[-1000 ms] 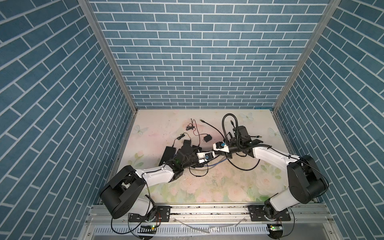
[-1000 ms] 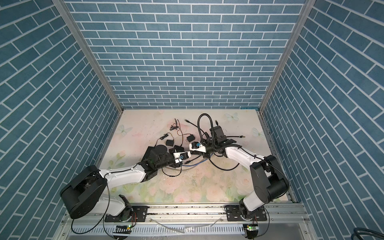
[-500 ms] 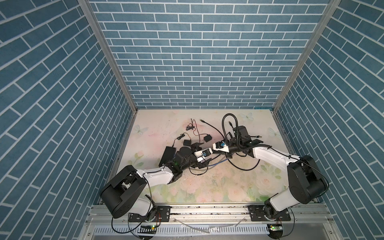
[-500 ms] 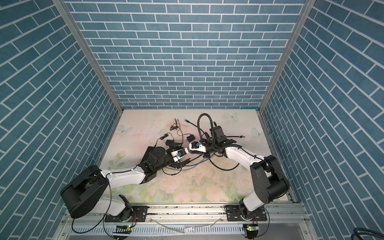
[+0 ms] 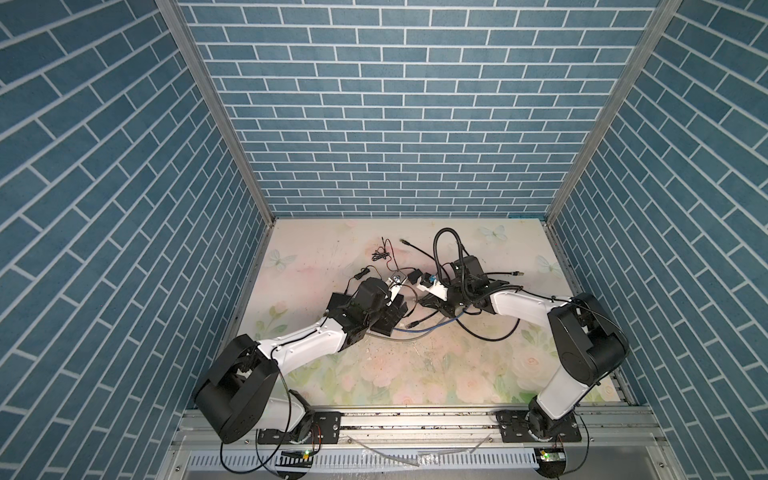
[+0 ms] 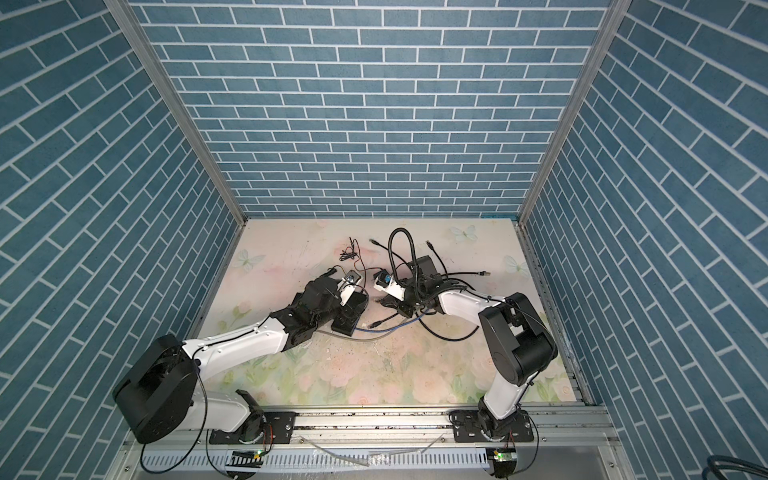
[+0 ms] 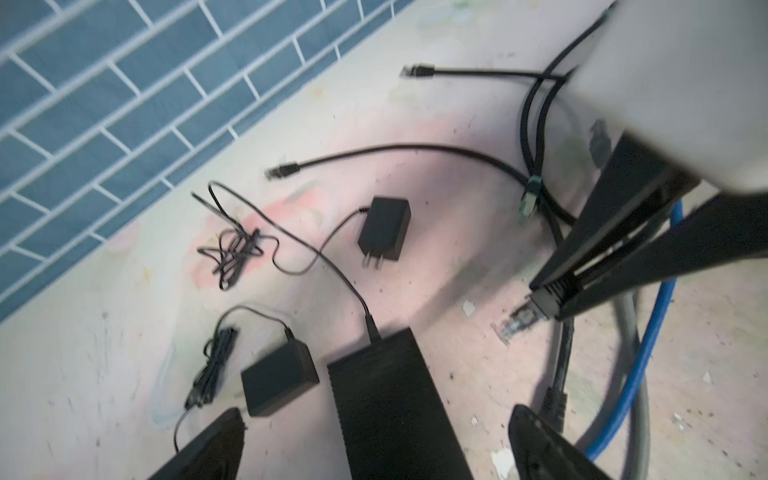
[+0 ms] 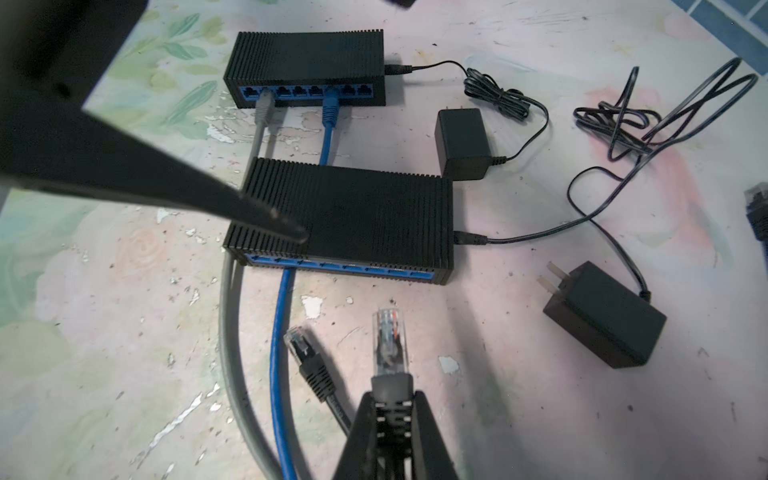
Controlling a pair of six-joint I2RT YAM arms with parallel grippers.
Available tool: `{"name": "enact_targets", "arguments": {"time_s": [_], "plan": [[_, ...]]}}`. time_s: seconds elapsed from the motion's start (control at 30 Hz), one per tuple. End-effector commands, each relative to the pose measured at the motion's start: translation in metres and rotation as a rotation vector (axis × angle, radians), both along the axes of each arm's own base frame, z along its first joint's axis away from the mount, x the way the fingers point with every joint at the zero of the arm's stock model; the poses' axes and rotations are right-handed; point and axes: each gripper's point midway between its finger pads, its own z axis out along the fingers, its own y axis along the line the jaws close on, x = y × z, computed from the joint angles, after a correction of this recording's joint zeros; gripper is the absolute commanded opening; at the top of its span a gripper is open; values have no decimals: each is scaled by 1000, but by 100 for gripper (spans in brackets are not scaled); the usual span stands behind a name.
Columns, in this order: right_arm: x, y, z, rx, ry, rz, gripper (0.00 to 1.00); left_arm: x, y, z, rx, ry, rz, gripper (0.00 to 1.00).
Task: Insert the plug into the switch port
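Right gripper point(image 8: 390, 401) clamps the Ethernet plug point(image 8: 390, 340); left gripper point(image 7: 376, 411) gapes open astride the switch point(image 8: 345, 216) — unbraced, it may slide when pushed.

Blue cable point(image 8: 276, 374) and loose black plug point(image 8: 309, 361) crowd the switch point(image 8: 345, 208) front.

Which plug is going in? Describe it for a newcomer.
On the table, find the switch nearest the right gripper. The plug faces its blue ports, pinched in the fingers. Its boot is grey; the loose plug beside it is black.
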Motion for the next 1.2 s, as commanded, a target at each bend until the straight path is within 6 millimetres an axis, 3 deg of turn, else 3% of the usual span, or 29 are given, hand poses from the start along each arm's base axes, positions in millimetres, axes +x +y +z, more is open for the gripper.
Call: {"name": "enact_targets", "arguments": {"time_s": [0.0,0.13,0.23,0.8,1.17], "plan": [[11,6,-10,-19,9,-92,0,-1,19,-28,-41,134,128,98],[11,11,-18,-30,12,-103,0,12,21,-31,-256,208,198,86],[14,13,-24,-33,15,-120,0,18,16,-28,-311,206,204,84],[22,22,-50,-31,15,-159,0,32,-10,-46,-410,260,169,78],[17,29,-57,-16,-8,-138,0,40,-8,-52,-441,252,196,74]]}}
